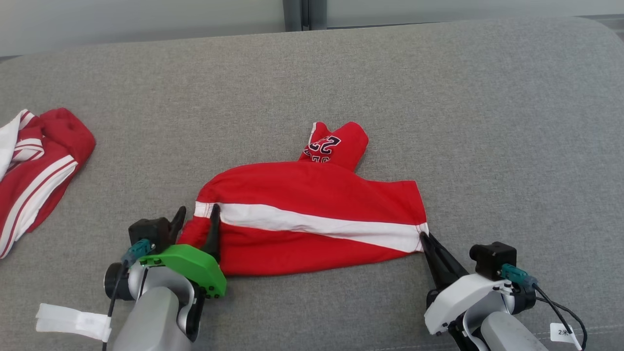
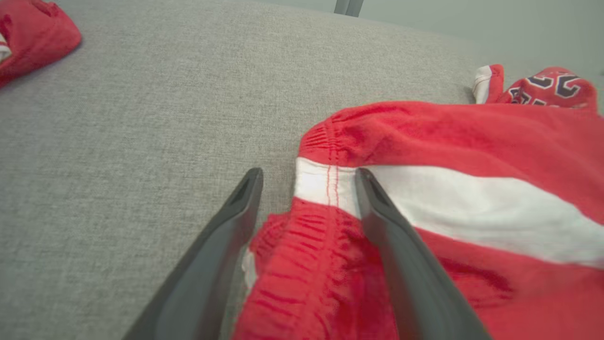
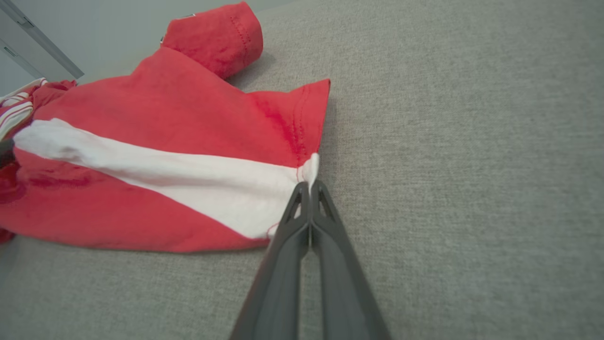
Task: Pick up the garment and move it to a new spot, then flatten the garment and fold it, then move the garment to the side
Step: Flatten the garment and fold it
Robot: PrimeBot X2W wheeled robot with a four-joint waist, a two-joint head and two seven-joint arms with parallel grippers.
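The red fabric shorts with a broad white stripe [image 1: 312, 195] lie spread near the middle of the grey fabric-covered bench [image 1: 487, 122]. One leg with dark printed numerals [image 1: 325, 146] pokes out at the shorts' 12 o'clock.

At their 8 o'clock, the left gripper [image 1: 197, 209] has its fingers spread wide astride the gathered waistband. One finger rests on the white stripe and the other on the bench just beside the cloth.

At the shorts' 4 o'clock, the right gripper [image 1: 423, 237] has its fingers pressed together, pinching the hem at the end of the stripe.

A crumpled red-and-white striped garment [image 1: 39, 161] lies well apart, at the bench's 9 o'clock edge.
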